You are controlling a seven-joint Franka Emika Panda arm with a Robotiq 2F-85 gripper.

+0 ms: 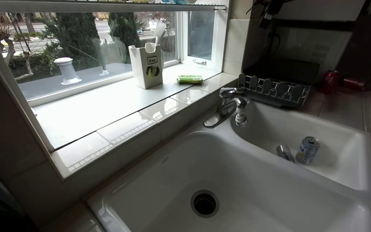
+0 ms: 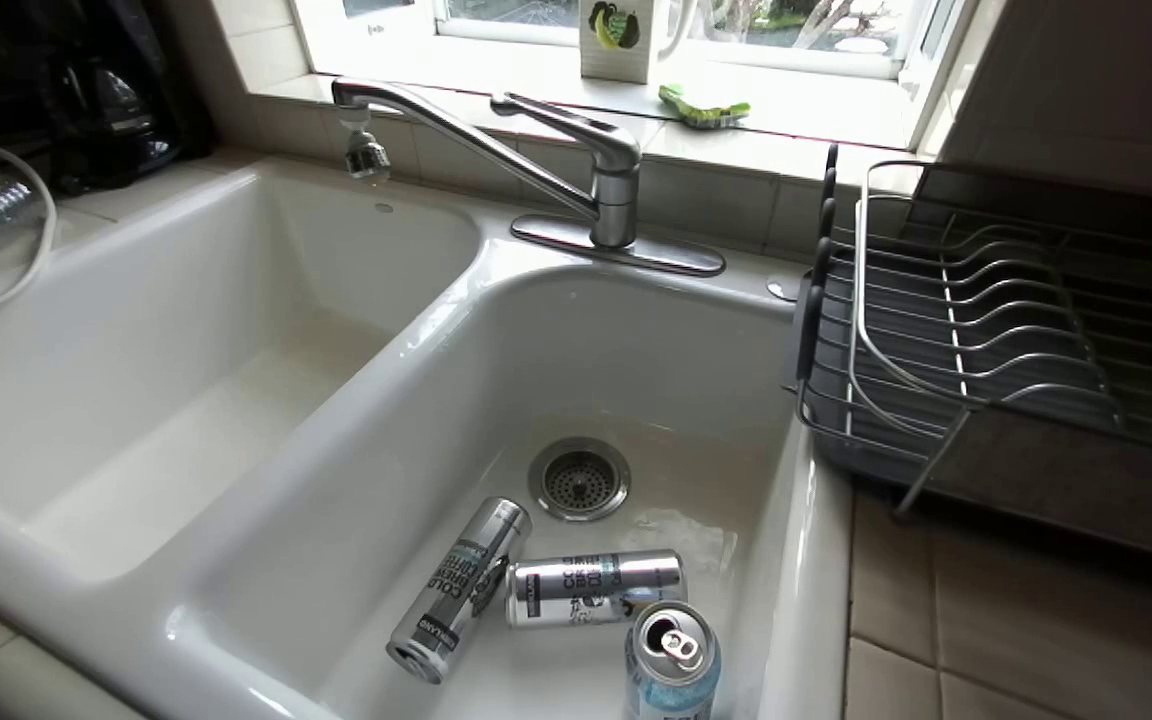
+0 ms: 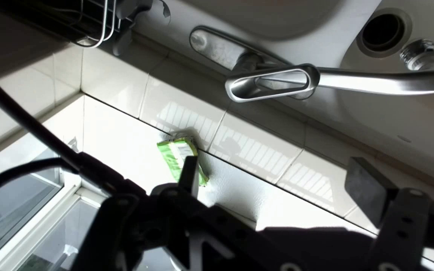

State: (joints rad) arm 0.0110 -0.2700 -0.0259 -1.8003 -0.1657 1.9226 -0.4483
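Windowsill (image 1: 105, 109), one green packet (image 3: 177, 152), one end effector (image 3: 277, 175)

The pack (image 1: 189, 79) is bright green with a pale patch and a wrapper-like sheen. It lies on the sill (image 1: 92, 112), near its front edge, looking slightly bent, with a gap between it and the jug (image 1: 143, 71). In the wrist view, the claw (image 3: 279, 180) partly hides it.

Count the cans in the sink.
3, all in the basin beside the dish rack: a silver can lying by the divider, a second silver can lying beside it, and an upright opened can close to that one. Others may be hidden.
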